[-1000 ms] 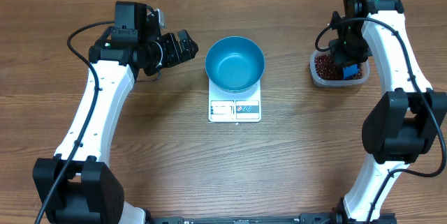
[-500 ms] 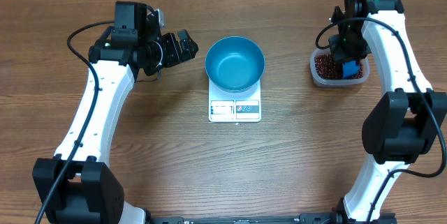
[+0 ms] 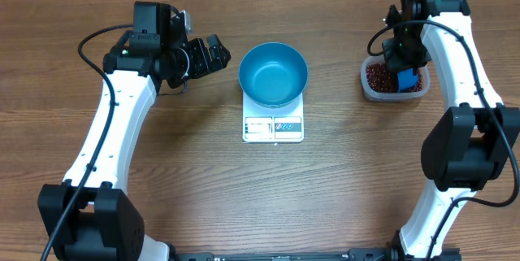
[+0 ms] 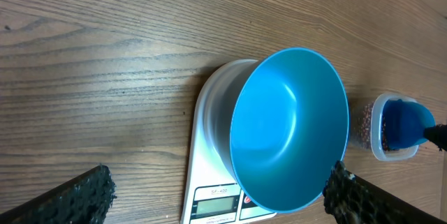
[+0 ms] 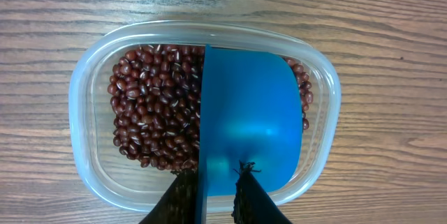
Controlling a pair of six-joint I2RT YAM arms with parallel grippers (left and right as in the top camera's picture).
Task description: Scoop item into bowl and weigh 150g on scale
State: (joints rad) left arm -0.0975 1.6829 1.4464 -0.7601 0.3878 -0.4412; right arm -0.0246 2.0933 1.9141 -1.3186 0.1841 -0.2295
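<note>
The right fingers (image 5: 183, 197) stand narrow, pinching the thin end of a smooth blue plastic scoop (image 5: 248, 112). Its long axis runs straight ahead of them, and its broad rounded cup lies over one side of a clear rounded-rectangular tub (image 5: 80, 105). Beside the cup, glossy dark red-brown beans (image 5: 154, 112) lie in a loose heap in the tub, on the wood-grain worktop (image 5: 349, 15). The left fingers (image 4: 80, 195) stand wide, holding nothing. Ahead of them the round, deep blue bowl (image 4: 293, 126) sits on the white square scale (image 4: 206, 140), display edge nearest.
</note>
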